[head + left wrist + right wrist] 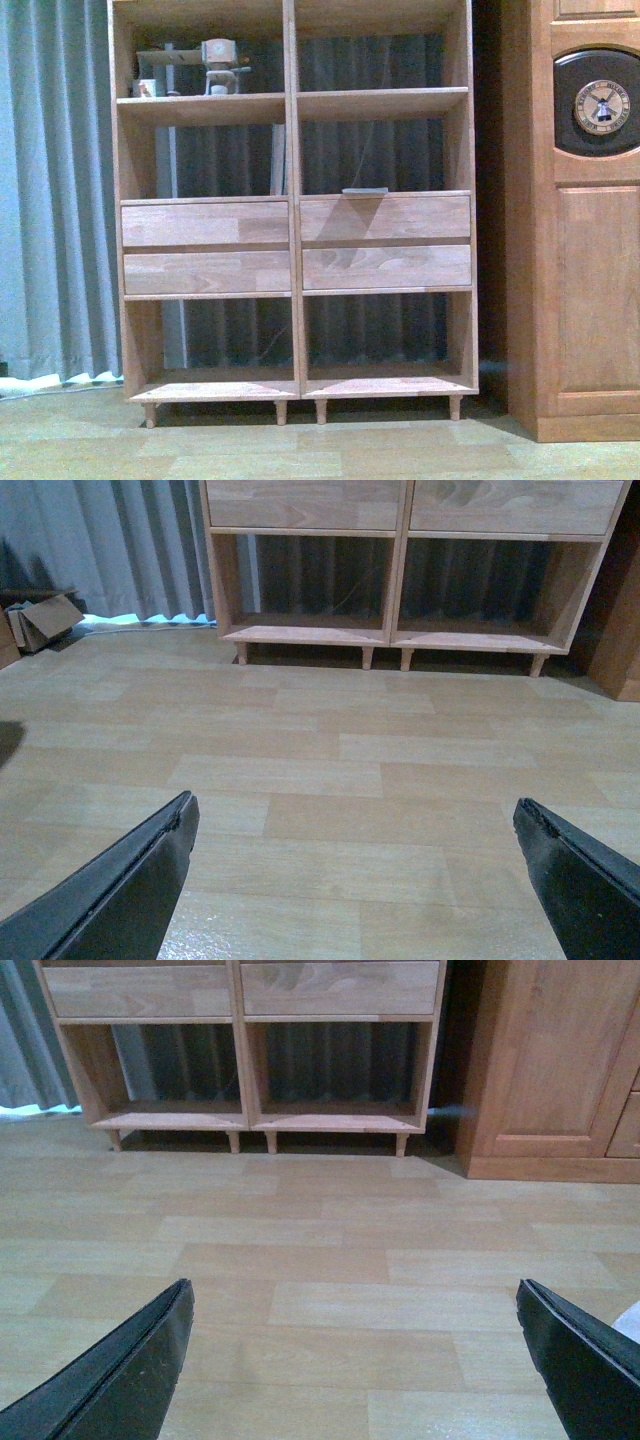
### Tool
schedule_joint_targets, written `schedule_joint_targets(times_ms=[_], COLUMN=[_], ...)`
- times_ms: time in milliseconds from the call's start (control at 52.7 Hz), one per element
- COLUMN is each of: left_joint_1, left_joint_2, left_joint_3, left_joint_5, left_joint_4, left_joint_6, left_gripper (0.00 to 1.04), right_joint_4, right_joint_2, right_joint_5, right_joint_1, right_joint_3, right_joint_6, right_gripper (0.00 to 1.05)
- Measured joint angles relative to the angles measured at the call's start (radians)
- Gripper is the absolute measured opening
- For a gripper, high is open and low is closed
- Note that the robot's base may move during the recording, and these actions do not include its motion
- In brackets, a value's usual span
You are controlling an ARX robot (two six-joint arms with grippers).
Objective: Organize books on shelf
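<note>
The light-wood shelf [293, 230] stands straight ahead in the front view, with four drawer fronts across its middle. Its lower compartments also show in the left wrist view [400, 580] and the right wrist view [240, 1060], and they hold nothing. A thin flat grey thing [365, 190] lies on top of the right drawers; I cannot tell whether it is one of the books. Thin books lean upright against the middle divider, above the left drawers. My left gripper [354, 802] and right gripper [353, 1285] both hang open over bare floor, well short of the shelf, with nothing between their fingers.
A darker reddish cabinet [590, 260] with a round clock face stands close to the shelf's right side, also in the right wrist view [540, 1060]. Small ornaments [218, 65] sit in the upper-left compartment. Grey curtain [50, 180] hangs behind. A cardboard box [40, 620] lies at the left.
</note>
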Motion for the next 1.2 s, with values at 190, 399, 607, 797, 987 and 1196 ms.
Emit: schedule_joint_targets(times_ms=[190, 399, 607, 797, 987, 1196], left_joint_1=[0.000, 0.000, 0.000, 0.000, 0.000, 0.000], left_joint_2=[0.000, 0.000, 0.000, 0.000, 0.000, 0.000], left_joint_3=[0.000, 0.000, 0.000, 0.000, 0.000, 0.000], left_joint_5=[0.000, 0.000, 0.000, 0.000, 0.000, 0.000], left_joint_4=[0.000, 0.000, 0.000, 0.000, 0.000, 0.000], left_joint_6=[0.000, 0.000, 0.000, 0.000, 0.000, 0.000], left_gripper=[0.97, 0.97, 0.97, 0.97, 0.97, 0.97], right_joint_4=[0.000, 0.000, 0.000, 0.000, 0.000, 0.000], right_joint_2=[0.000, 0.000, 0.000, 0.000, 0.000, 0.000], right_joint_5=[0.000, 0.000, 0.000, 0.000, 0.000, 0.000], right_joint_1=[0.000, 0.000, 0.000, 0.000, 0.000, 0.000], right_joint_3=[0.000, 0.000, 0.000, 0.000, 0.000, 0.000], right_joint_6=[0.000, 0.000, 0.000, 0.000, 0.000, 0.000], right_gripper=[0.98, 0.98, 0.98, 0.98, 0.98, 0.98])
